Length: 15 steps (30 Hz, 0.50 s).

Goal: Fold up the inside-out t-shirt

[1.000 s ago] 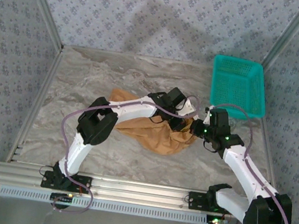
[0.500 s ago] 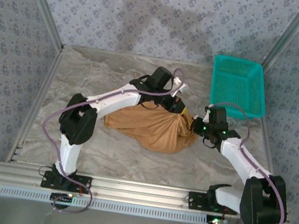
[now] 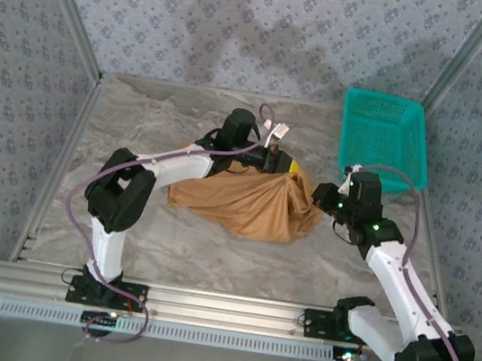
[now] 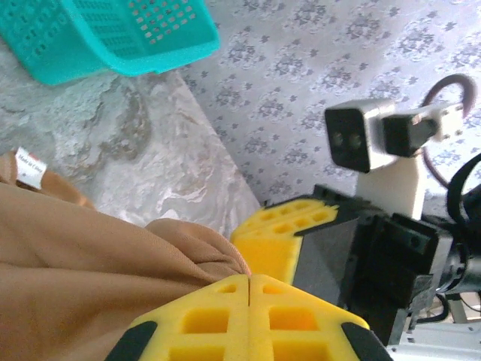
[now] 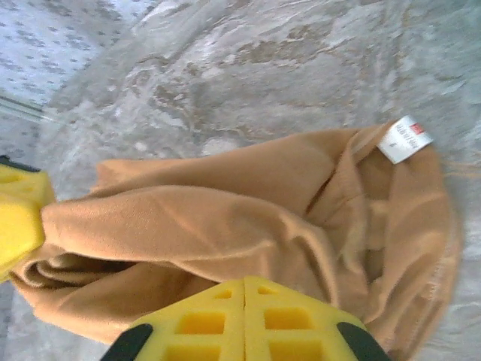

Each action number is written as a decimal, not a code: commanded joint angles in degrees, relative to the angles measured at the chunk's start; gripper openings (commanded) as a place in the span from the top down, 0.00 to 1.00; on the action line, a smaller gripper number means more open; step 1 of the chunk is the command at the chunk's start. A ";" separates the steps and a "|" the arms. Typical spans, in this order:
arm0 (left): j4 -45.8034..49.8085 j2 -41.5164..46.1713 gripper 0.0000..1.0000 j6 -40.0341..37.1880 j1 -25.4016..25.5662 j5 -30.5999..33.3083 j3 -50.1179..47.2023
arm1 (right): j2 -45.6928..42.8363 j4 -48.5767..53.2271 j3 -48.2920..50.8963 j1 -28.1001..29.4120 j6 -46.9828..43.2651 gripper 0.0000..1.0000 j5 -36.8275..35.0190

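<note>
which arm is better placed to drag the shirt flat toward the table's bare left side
Probably left. The left gripper is shut on the t-shirt at its far edge and its arm reaches in from that side. The right gripper is shut beside the end nearest the basket, so it suits anchoring.

Only one printed item: a small white label (image 5: 406,139) sewn to the orange-tan t-shirt (image 5: 248,218), by its stitched edge. There is a red mark along the label's top and dark lines of print beneath it. The lettering is too small to read, and it is blurred in the left wrist view too.
</note>
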State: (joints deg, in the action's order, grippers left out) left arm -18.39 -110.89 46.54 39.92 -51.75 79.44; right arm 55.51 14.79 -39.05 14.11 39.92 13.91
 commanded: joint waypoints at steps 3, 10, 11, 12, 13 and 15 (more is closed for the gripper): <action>-3.76 0.49 1.00 1.19 0.36 -1.48 0.53 | 5.14 -10.01 1.59 2.07 9.06 0.96 3.65; -2.47 1.03 1.00 0.18 0.87 -0.90 0.20 | 15.74 -17.37 -1.74 5.73 12.63 0.84 0.03; -2.46 1.19 1.00 0.12 0.98 -0.90 0.15 | 17.71 -18.73 -1.91 6.15 13.59 0.74 -0.11; -2.44 1.18 1.00 0.06 0.99 -0.90 0.15 | 19.28 -20.03 -1.76 6.69 14.78 0.63 -0.23; -2.48 1.29 1.00 0.07 0.98 -0.90 0.04 | 20.92 -21.52 -1.37 7.18 16.84 0.52 -0.76; -2.31 1.54 1.00 -0.28 1.00 -0.86 -0.05 | 23.92 -25.77 0.36 8.66 21.37 0.35 -1.75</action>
State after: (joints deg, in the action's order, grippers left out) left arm -19.49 -110.89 47.20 40.47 -51.81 79.44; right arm 76.82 -4.36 -39.13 21.28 55.02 14.33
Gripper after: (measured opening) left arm 0.039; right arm 0.594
